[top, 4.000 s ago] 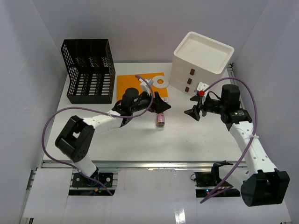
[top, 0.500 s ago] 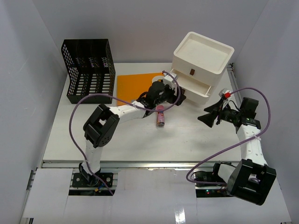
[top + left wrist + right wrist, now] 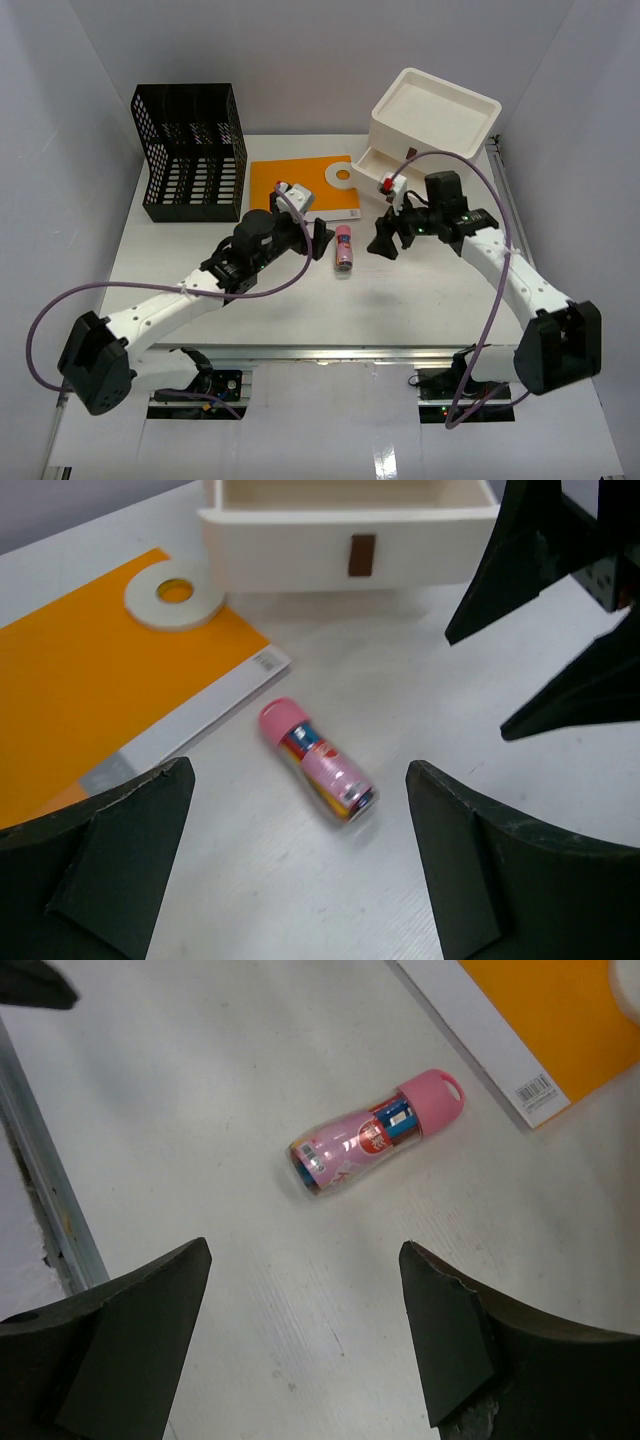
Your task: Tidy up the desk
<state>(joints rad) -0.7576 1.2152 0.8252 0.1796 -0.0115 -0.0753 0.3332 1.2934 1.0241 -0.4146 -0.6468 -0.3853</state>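
The white desk (image 3: 400, 300) carries a pink-capped tube (image 3: 343, 248) lying on its side near the middle. My left gripper (image 3: 314, 234) hovers just left of the tube, open and empty. My right gripper (image 3: 386, 236) hovers just right of it, also open and empty. The left wrist view has the tube (image 3: 318, 763) ahead of the open left gripper (image 3: 298, 790), with the right fingers (image 3: 545, 590) beyond. From the right wrist view, the tube (image 3: 375, 1135) lies beyond the open right gripper (image 3: 303, 1260).
An orange notebook (image 3: 295, 185) with a white tape ring (image 3: 341, 178) on it lies behind the tube. The white drawer box (image 3: 435, 120) at the back right has its middle drawer (image 3: 372, 163) pulled out. A black mesh organiser (image 3: 190, 150) stands at the back left.
My left gripper has drawn back from the drawer to the tube's left. My right gripper has swung left towards the tube. The tape ring now shows on the notebook.
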